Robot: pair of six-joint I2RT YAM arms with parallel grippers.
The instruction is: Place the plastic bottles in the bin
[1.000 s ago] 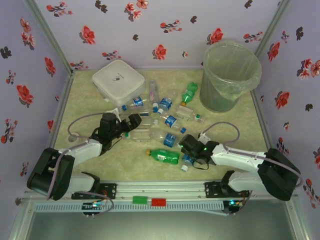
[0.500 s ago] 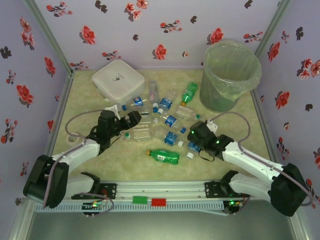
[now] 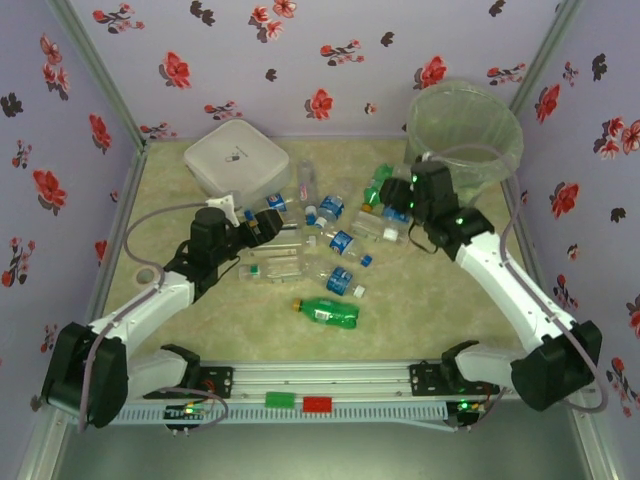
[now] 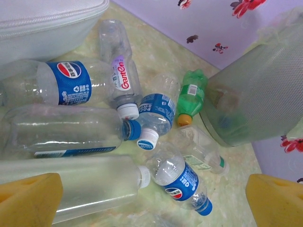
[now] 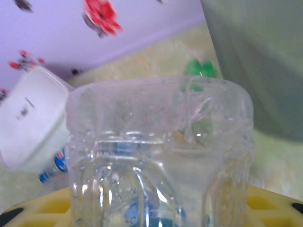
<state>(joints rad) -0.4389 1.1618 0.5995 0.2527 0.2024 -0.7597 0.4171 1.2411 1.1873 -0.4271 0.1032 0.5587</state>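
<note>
Beside the bin [image 3: 492,150], gripped bottle [image 5: 158,156].

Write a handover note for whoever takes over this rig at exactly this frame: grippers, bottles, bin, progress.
Grippers: the right gripper is shut on a clear bottle, lifted off the table beside the bin, not yet over its rim. The left gripper is open, low over the bottle pile near the white box.
Done: one bottle picked up; the bin's contents cannot be told.
Left: drop it in, then clear the pile and the green bottle nearer the arms.
</note>
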